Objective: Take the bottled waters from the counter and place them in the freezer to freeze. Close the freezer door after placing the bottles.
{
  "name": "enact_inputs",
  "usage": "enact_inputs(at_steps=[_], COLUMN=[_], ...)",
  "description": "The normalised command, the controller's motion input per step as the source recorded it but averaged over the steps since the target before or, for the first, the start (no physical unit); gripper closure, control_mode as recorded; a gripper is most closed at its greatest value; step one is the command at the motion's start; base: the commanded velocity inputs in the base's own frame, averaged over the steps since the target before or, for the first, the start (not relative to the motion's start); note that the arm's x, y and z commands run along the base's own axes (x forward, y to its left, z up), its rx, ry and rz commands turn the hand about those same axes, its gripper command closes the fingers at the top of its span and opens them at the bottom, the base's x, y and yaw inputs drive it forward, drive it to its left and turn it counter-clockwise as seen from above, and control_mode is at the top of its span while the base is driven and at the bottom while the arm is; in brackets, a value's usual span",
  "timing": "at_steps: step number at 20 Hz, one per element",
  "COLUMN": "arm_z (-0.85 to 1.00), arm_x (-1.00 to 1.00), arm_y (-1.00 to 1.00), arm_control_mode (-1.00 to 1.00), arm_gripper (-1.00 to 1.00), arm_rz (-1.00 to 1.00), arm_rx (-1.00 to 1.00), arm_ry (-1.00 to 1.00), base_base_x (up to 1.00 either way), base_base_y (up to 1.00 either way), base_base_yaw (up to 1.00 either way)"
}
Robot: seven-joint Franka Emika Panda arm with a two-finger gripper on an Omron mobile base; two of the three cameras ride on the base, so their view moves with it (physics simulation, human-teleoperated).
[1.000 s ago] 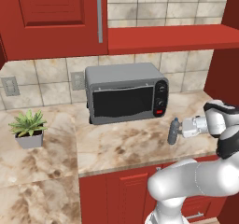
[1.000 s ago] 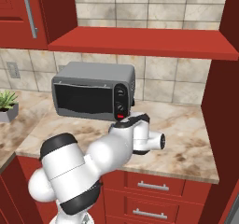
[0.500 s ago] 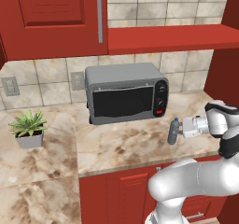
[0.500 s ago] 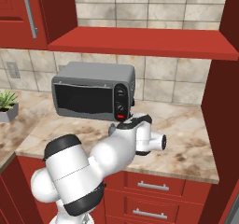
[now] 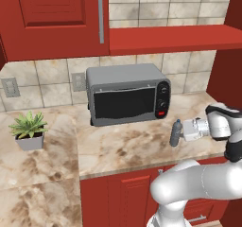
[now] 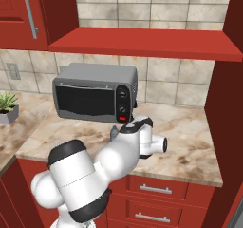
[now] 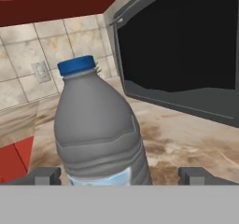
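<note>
The two-finger tool (image 7: 119,175) stands spread wide, one dark fingertip (image 7: 46,175) on each side of the small translucent grey bottle of water with a blue cap (image 7: 97,129), and in the hand view neither tip appears to touch the plastic yet. The step in hand looks like the grasp itself: to do it well, the tool should be kept level and centred so the bottle's belly sits midway between the tips, then closed on the lower, ribbed part of the body rather than on the narrowing shoulder, where the fingers could slide off. A gentle squeeze seems wise, since thin plastic is likely to give and the upright bottle could tip if nudged from one side first. The bottle (image 5: 176,133) stands upright on the beige-and-brown marbled stone counter (image 5: 118,148), just in front of the right corner of the grey boxy microwave with a dark glass door (image 5: 125,100), with the tool just beside it. Its body is cloudy grey with shallow ridges and a pale blue label band low down.
</note>
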Motion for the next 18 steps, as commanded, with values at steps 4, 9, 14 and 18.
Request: enact_inputs(at_steps=[4,9,14,18], arm_z=[-0.01,0.00,0.00,0.00], arm_x=[0.00,0.00,0.00,0.00], arm_y=[0.07,0.00,0.00,0.00], arm_control_mode=[-1.00,-1.00,-1.00,-1.00], arm_gripper=[-1.00,-1.00,-1.00,1.00], arm_rz=[0.03,0.01,0.00,0.00], arm_rx=[0.00,0.00,0.00,0.00], arm_ry=[0.00,0.00,0.00,0.00], base_base_x=[0.00,0.00,0.00,0.00], base_base_y=[0.00,0.00,0.00,0.00], base_base_yaw=[0.00,0.00,0.00,0.00])
